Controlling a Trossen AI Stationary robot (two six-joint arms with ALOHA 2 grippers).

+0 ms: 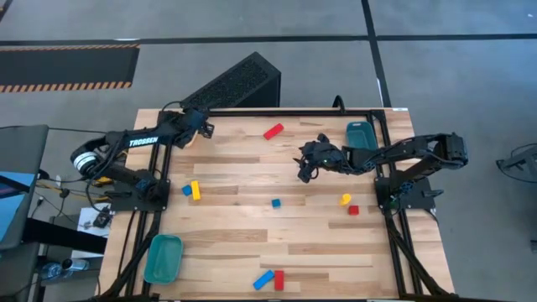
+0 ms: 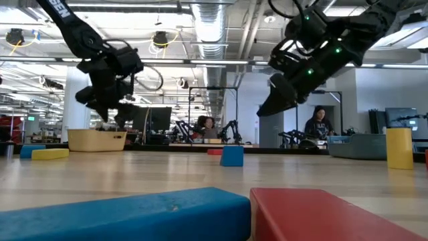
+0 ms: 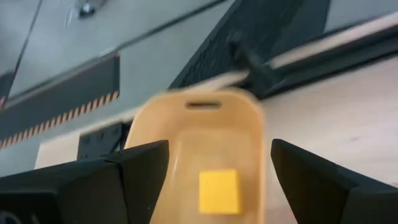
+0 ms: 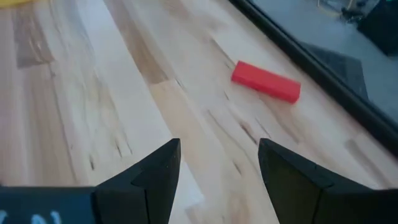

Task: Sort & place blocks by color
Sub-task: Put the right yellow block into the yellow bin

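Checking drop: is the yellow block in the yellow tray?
Yes, the yellow block lies inside the yellow tray, between the left tool's open fingers.

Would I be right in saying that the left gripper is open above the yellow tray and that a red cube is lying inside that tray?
Not quite: the cube in the yellow tray is yellow, not red. The left wrist view shows the yellow cube lying on the tray's floor, with the open left gripper above it. The rest holds.

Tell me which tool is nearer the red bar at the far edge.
Right. The right tool hangs open just beside the red bar; the left tool sits farther off, over the yellow tray.
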